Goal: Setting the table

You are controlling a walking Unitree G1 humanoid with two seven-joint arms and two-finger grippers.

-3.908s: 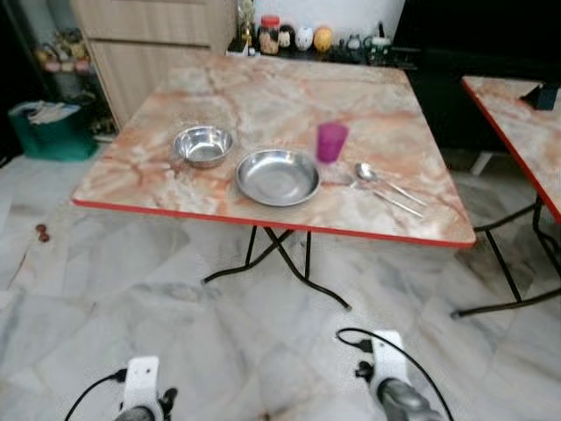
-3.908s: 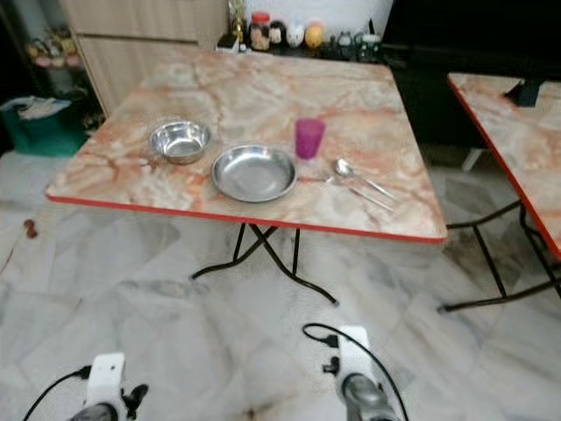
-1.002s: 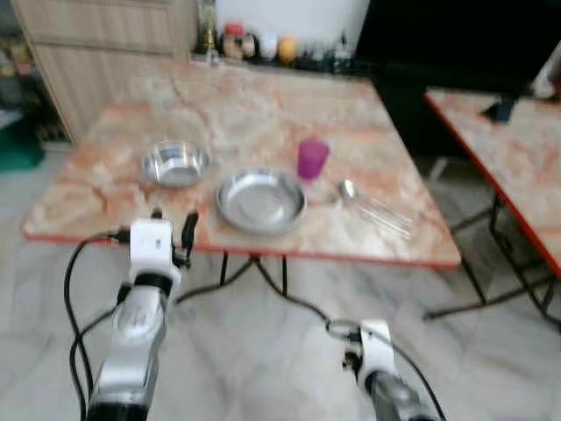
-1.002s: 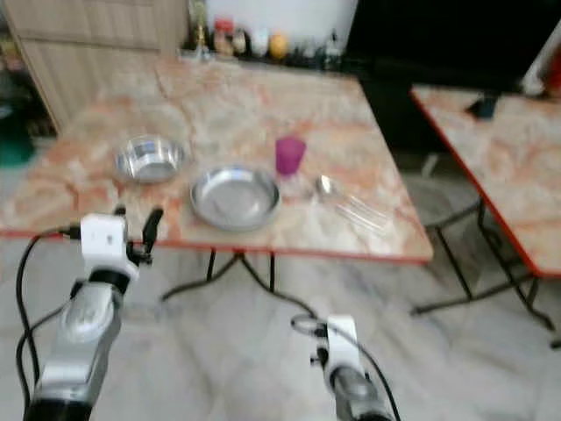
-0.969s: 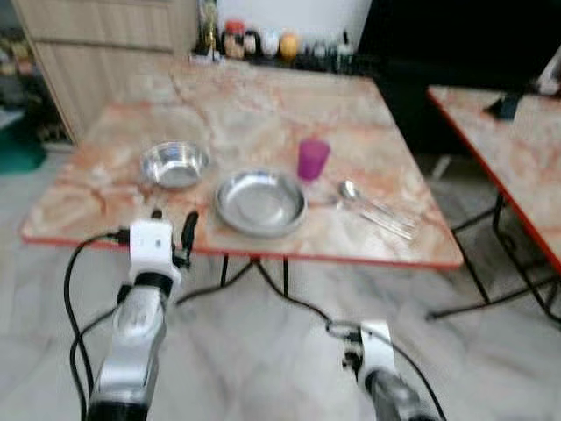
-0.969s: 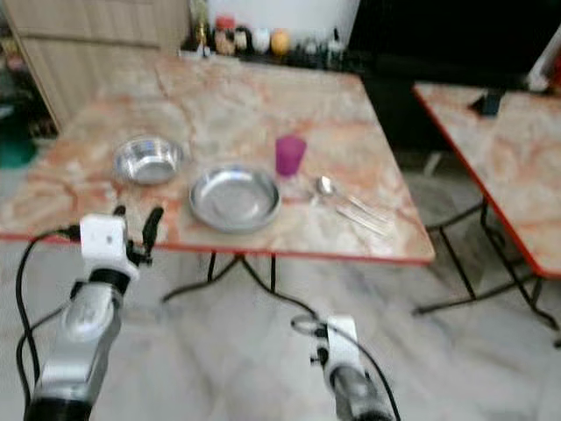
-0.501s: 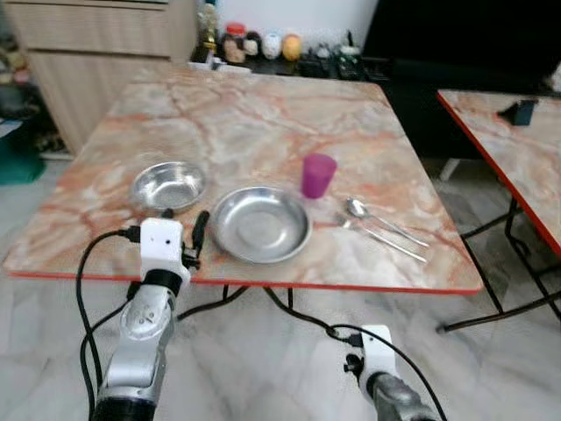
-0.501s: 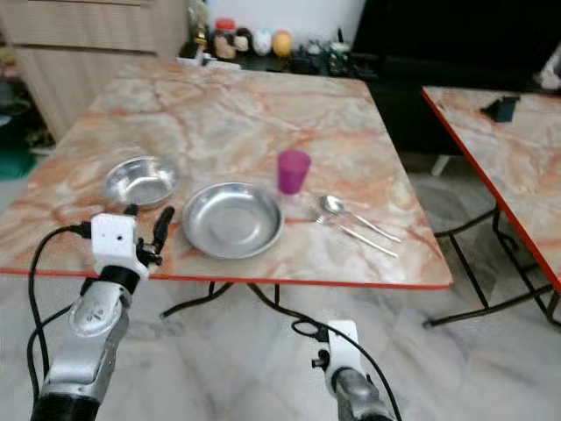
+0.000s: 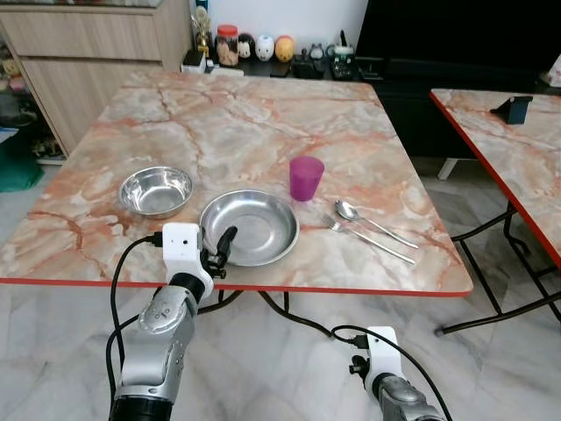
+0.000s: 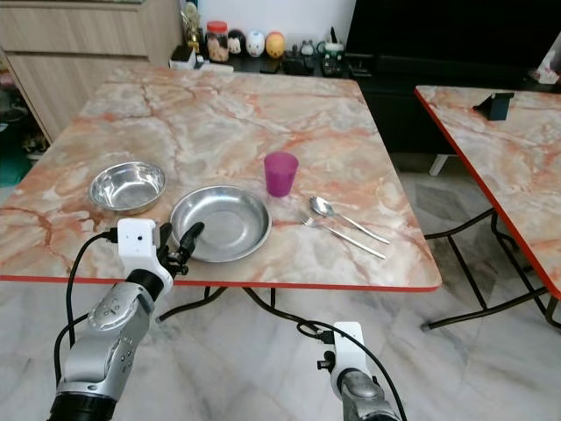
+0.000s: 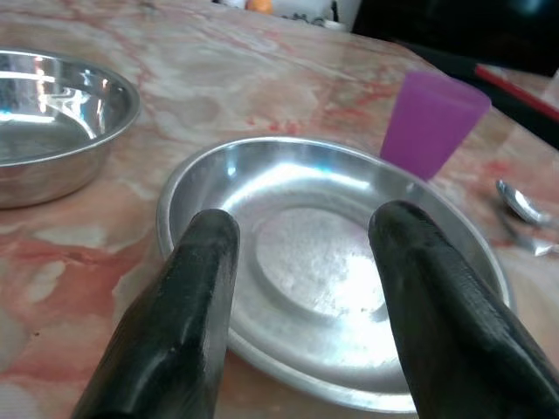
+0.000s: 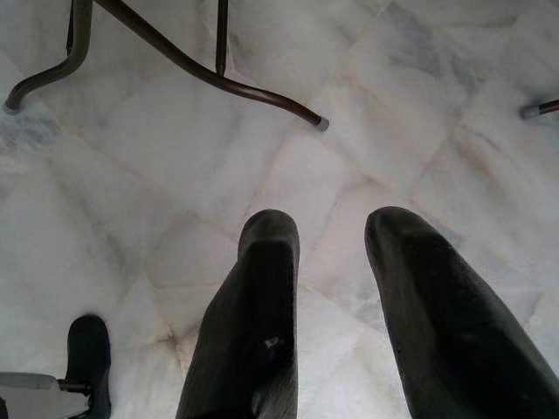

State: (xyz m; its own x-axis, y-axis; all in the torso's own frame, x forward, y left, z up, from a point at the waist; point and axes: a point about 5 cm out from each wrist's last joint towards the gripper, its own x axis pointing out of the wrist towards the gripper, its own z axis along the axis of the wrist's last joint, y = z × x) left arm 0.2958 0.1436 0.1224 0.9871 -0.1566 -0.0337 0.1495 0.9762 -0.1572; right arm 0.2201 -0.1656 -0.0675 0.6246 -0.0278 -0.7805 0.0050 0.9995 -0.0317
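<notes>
Left gripper, black fingers spread and empty, hovers at the near edge of the marble-patterned table, aimed at the shallow round steel plate, seemingly to grasp its rim, while the right gripper hangs parted over the floor

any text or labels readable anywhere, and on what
None can be read.
Jar at the table's far edge: something like a label, too small and blurred to read.
Round figurines beside it: painted marks, no letters legible.
Purple cup, plate, bowl, spoon: plain, no markings.
Left gripper: plain white housing, no print.
</notes>
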